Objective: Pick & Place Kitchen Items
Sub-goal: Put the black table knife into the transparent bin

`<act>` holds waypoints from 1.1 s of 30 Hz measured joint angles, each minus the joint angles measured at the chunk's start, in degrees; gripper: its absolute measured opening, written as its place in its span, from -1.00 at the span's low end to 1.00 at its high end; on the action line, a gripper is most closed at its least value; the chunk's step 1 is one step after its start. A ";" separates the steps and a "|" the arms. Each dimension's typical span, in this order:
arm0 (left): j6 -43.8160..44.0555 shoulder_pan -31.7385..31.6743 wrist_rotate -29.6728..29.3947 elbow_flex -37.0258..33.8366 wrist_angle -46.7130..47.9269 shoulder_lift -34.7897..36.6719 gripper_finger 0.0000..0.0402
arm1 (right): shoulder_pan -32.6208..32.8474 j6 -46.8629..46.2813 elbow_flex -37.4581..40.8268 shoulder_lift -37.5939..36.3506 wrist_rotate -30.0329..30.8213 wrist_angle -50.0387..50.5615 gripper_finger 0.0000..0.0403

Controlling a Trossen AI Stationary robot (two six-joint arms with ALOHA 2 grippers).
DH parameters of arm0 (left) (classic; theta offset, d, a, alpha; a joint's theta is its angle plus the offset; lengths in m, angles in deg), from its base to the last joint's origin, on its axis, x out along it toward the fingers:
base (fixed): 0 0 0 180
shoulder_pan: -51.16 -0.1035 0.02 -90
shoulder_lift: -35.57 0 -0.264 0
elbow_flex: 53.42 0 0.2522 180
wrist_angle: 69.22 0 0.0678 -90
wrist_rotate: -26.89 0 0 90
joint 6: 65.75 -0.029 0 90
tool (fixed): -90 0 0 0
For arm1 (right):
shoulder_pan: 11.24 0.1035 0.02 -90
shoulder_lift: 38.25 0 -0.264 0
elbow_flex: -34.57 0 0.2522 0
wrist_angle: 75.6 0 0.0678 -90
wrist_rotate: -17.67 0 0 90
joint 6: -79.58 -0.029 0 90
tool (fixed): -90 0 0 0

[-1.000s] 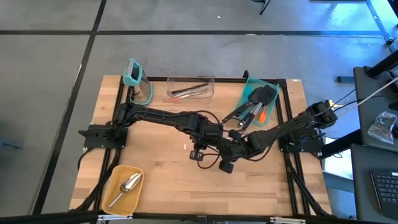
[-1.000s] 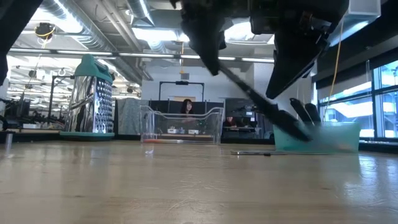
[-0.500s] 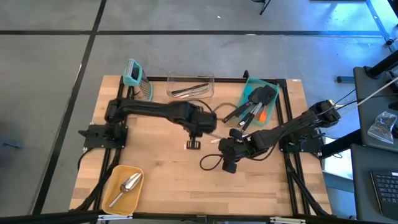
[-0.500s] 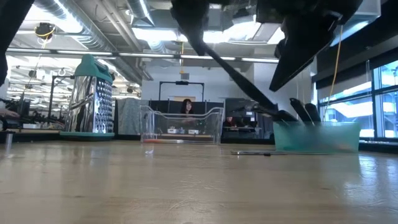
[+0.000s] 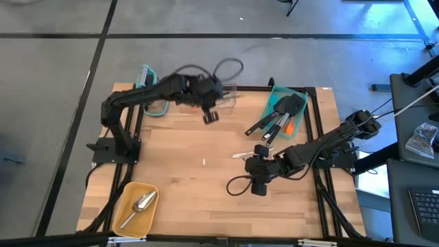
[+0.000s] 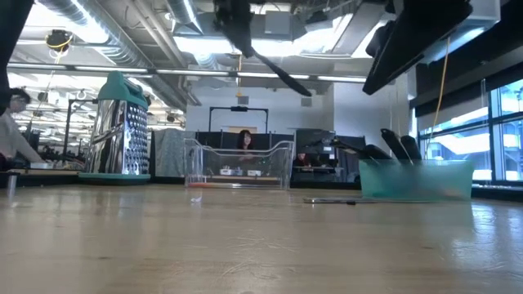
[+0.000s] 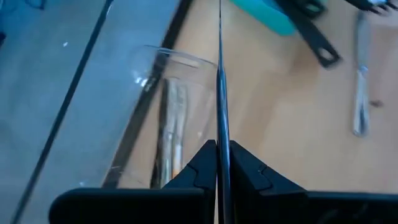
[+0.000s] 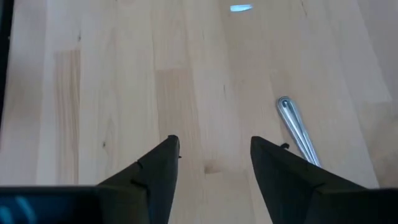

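Observation:
My left gripper [image 5: 210,116] is raised above the table's far side, next to the clear container [image 5: 209,96], and is shut on a long thin black utensil [image 6: 274,65]. The left wrist view shows this utensil edge-on [image 7: 219,74]. The container holds thin metal pieces [image 7: 168,118]. My right gripper [image 8: 214,155] is open and empty above the bare wood at the table's right middle [image 5: 257,159]. A silver metal piece [image 8: 295,130] lies flat on the table just ahead of it. The teal bin [image 5: 300,103] holds black turners and an orange spatula. My left gripper pinches the black utensil between its two fingers [image 7: 205,163] at one end of it [image 7: 219,146]. The utensil runs on ahead in line with the fingers. It is lifted clear of everything and slants down away from the gripper in the low view.
A teal-topped metal grater [image 6: 121,122] stands at the far left, partly behind the left arm. A yellow tray [image 5: 123,195] with a silver scoop [image 5: 140,204] sits at the near left corner. A cable loop [image 5: 236,185] hangs by the right arm.
My left gripper has risen and swung from the table's middle toward the far side, to the clear container. It stays shut on the black utensil, whose lower end has come up from in front of the teal bin. My right gripper has risen a little.

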 joint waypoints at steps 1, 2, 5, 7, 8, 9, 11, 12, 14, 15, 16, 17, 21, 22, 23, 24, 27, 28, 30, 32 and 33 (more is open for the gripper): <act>-0.18 -1.63 0.77 0.00 -0.73 -0.12 -0.94 | 0.16 0.30 0.00 0.00 -0.01 0.00 0.00; -0.63 -3.13 1.18 0.00 -1.53 -0.39 -0.94 | 0.27 0.44 0.00 0.00 -0.03 0.02 0.00; -3.01 -7.50 2.56 -0.02 -1.91 -1.77 -0.94 | 0.71 0.47 0.00 0.00 -0.12 0.32 0.00; -3.60 -10.20 4.31 -0.02 -1.77 -2.63 -0.94 | 1.20 0.47 0.00 0.00 -0.12 1.20 0.00; -3.75 -11.60 5.32 -0.06 -1.30 -2.85 -0.94 | 1.47 0.47 0.00 0.00 -0.12 1.62 0.00; -3.91 -12.85 6.04 -0.07 -1.07 -2.97 -0.94 | 1.66 0.47 0.00 0.00 -0.12 1.94 0.00; -4.23 -15.24 7.68 -0.07 -1.17 -3.19 -0.94 | 1.98 0.25 0.00 0.00 -0.12 2.73 0.00; -4.34 -16.42 8.51 -0.32 -1.14 -3.30 -0.94 | 2.15 0.03 0.00 0.00 -0.09 3.01 0.00; -4.65 -18.55 10.58 -2.35 -2.33 -3.30 -0.94 | 2.38 -0.36 0.00 0.00 -0.07 3.18 0.00; -4.76 -19.56 12.56 -4.08 -3.96 -3.26 -0.94 | 2.52 -0.38 0.00 0.00 -0.03 3.30 0.00; -4.80 -20.61 14.49 -6.17 -5.72 -3.10 -0.94 | 2.68 -0.42 0.00 0.00 -0.03 3.34 0.00; -5.12 -21.61 16.06 -8.44 -7.43 -3.01 -0.94 | 2.83 -0.72 0.00 0.00 -0.05 3.44 0.00; -6.71 -24.13 19.43 -15.32 -13.72 -2.96 -0.94 | 3.17 -1.97 0.00 0.00 -0.05 3.64 0.00; -7.20 -24.56 20.26 -16.70 -15.30 -2.88 -0.94 | 3.24 -2.11 0.00 0.00 -0.03 3.65 0.00; -7.30 -24.91 21.30 -17.86 -17.22 -2.86 -0.94 | 3.24 -2.11 0.00 0.00 0.01 3.63 0.00; -7.30 -25.26 21.90 -18.72 -18.67 -2.86 -0.94 | 3.24 -2.13 0.00 0.00 0.01 3.61 0.00; -7.65 -26.07 23.21 -20.50 -20.31 -2.84 -0.94 | 3.24 -2.11 0.00 0.00 0.04 3.61 0.00; -7.74 -26.27 23.53 -21.06 -20.69 -2.84 -0.94 | 3.24 -2.11 0.00 0.00 0.22 3.61 0.00; -7.91 -26.60 23.79 -22.11 -20.96 -2.84 -0.94 | 3.24 -2.13 0.00 0.00 1.26 3.63 0.00; -8.24 -26.96 24.29 -23.29 -22.41 -2.81 -0.94 | 3.21 -2.11 0.00 0.00 1.84 3.63 0.00; -8.24 -27.01 24.76 -24.04 -23.66 -2.80 -0.94 | 3.21 -2.11 0.00 0.00 1.93 3.63 0.00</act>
